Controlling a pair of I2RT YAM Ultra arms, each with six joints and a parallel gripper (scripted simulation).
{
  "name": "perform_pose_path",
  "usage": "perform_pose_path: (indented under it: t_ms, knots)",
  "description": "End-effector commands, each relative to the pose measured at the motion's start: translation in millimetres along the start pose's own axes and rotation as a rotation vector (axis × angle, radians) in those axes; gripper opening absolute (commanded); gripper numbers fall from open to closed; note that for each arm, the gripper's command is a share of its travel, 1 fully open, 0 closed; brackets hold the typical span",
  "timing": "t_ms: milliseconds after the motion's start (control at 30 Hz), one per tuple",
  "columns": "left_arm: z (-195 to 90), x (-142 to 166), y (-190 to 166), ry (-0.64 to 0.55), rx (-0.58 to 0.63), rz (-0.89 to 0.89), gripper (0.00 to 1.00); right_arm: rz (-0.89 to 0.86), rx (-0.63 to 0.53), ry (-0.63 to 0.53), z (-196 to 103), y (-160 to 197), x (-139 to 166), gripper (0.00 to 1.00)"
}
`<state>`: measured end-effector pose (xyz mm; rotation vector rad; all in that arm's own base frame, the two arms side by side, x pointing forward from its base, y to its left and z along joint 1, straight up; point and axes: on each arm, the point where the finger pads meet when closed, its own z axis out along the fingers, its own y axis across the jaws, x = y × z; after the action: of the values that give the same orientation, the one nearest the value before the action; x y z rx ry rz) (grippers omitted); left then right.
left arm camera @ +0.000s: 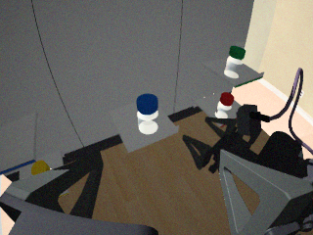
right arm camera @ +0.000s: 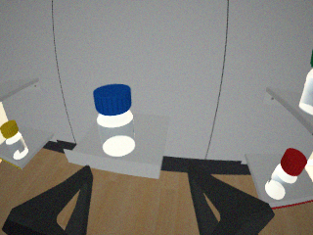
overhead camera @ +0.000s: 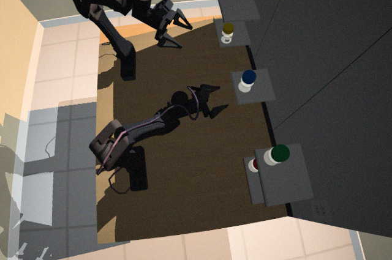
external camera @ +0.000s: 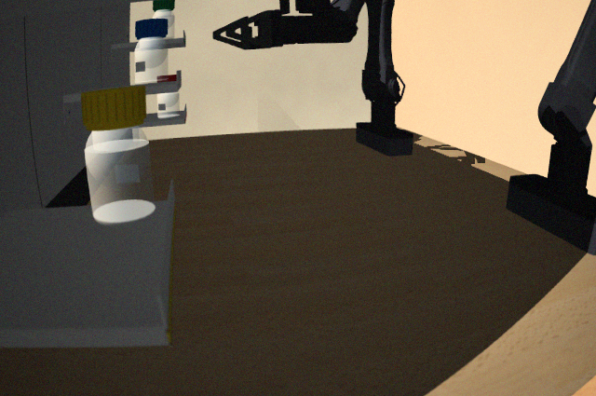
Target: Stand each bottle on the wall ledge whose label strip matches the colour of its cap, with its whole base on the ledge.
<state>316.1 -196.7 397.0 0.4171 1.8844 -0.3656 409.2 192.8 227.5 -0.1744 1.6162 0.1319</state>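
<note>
The blue-capped bottle (overhead camera: 247,81) (external camera: 151,57) (left arm camera: 148,115) (right arm camera: 115,122) stands upright on the middle ledge (overhead camera: 261,92) (right arm camera: 147,157), whose front shows no coloured strip. The yellow-capped bottle (overhead camera: 227,33) (external camera: 120,170) stands on the yellow-strip ledge (external camera: 87,276). The red-capped bottle (overhead camera: 253,164) (left arm camera: 224,108) (right arm camera: 286,171) is on the red-strip ledge. The green-capped bottle (overhead camera: 275,155) (left arm camera: 234,64) is on the green-strip ledge (overhead camera: 285,184). My right gripper (overhead camera: 223,96) (right arm camera: 139,170) is open and empty, just in front of the middle ledge. My left gripper (overhead camera: 186,37) (left arm camera: 159,159) is open and empty, away from the ledges.
An empty upper ledge (overhead camera: 239,4) juts out above part of the yellow-strip ledge; its blue strip (left arm camera: 17,167) shows in the left wrist view. The green-strip ledge overhangs the red-strip one. The dark wall (overhead camera: 342,92) runs behind all ledges.
</note>
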Motion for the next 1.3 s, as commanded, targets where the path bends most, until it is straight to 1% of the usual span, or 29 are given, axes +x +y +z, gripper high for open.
perform_pose_path:
  t_ms: [0, 67, 133, 267, 367, 500, 567, 633, 700, 867, 1267]
  knots:
    - [58, -7, 6, -0.120, -0.122, -0.055, 1.00, 0.003, 0.008, 0.048, -13, -37, -32, 0.87]
    - [58, -7, 6, -0.120, -0.122, -0.055, 1.00, 0.003, 0.008, 0.048, -13, -37, -32, 0.87]
    - [81, 5, 4, -0.133, -0.158, -0.071, 1.00, 0.014, 0.029, 0.033, -26, -64, -61, 0.87]
    - [110, 30, 0, -0.135, -0.200, -0.085, 1.00, 0.028, 0.070, 0.006, -47, -108, -104, 0.87]
    - [120, 42, -2, -0.122, -0.210, -0.084, 1.00, 0.025, 0.096, -0.010, -56, -130, -126, 0.87]
    - [125, 54, -5, -0.087, -0.203, -0.064, 1.00, 0.027, 0.128, -0.028, -66, -154, -149, 0.87]
    - [122, 48, -5, -0.102, -0.202, -0.069, 1.00, 0.028, 0.143, -0.031, -68, -164, -156, 0.87]
    - [122, 48, -5, -0.102, -0.202, -0.069, 1.00, 0.028, 0.143, -0.031, -68, -164, -156, 0.87]
    - [123, 48, -5, -0.101, -0.202, -0.069, 1.00, 0.026, 0.161, -0.045, -73, -174, -168, 0.87]
    - [123, 48, -5, -0.101, -0.202, -0.069, 1.00, 0.023, 0.198, -0.070, -76, -188, -181, 0.87]
    - [123, 48, -5, -0.101, -0.202, -0.069, 1.00, 0.023, 0.200, -0.072, -76, -189, -181, 0.87]
